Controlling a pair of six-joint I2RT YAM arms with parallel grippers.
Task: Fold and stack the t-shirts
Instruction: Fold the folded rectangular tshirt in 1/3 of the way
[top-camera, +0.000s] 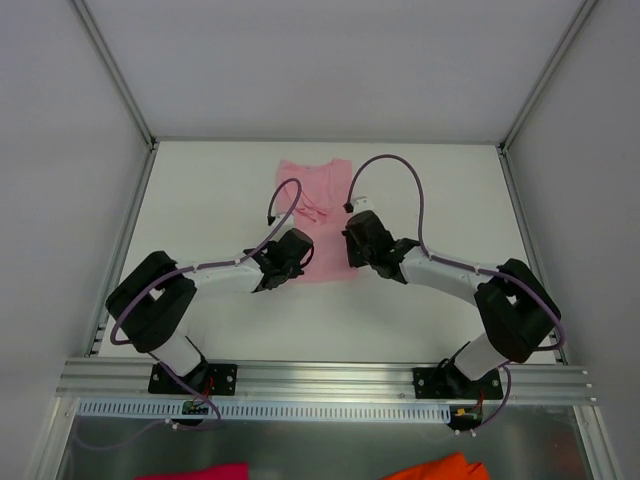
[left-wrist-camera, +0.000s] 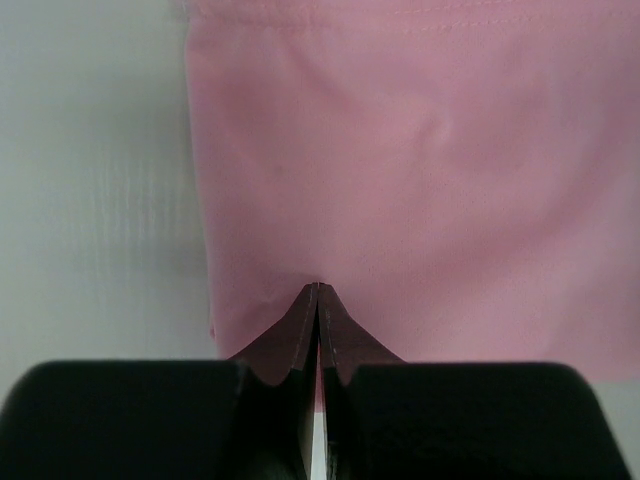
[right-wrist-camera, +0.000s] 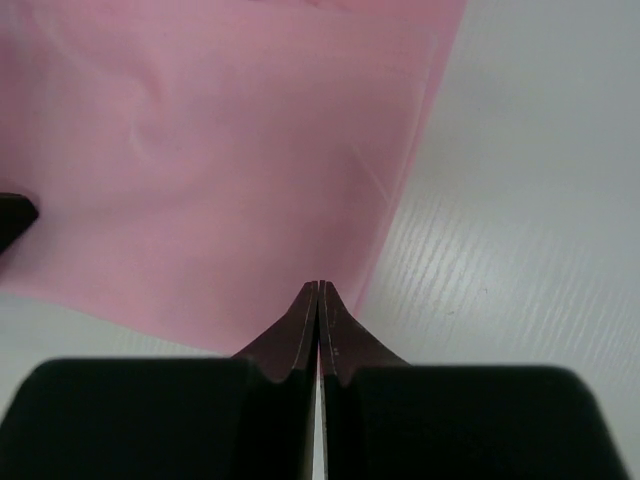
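A light pink t-shirt (top-camera: 318, 190) lies flat on the white table, collar end far from me and a small crumple near its middle. My left gripper (top-camera: 302, 254) is down at the shirt's near left corner. In the left wrist view its jaws (left-wrist-camera: 317, 292) are pressed together with their tips in the pink cloth (left-wrist-camera: 420, 180), which puckers slightly there. My right gripper (top-camera: 352, 246) is at the near right corner. Its jaws (right-wrist-camera: 320, 290) are likewise shut, tips on the cloth (right-wrist-camera: 230, 150) just inside the shirt's side edge.
A magenta cloth (top-camera: 200, 470) and an orange cloth (top-camera: 440, 466) lie below the aluminium rail (top-camera: 320, 378) at the near edge. White walls with metal posts enclose the table. A dark part (right-wrist-camera: 14, 218) shows at the left edge of the right wrist view.
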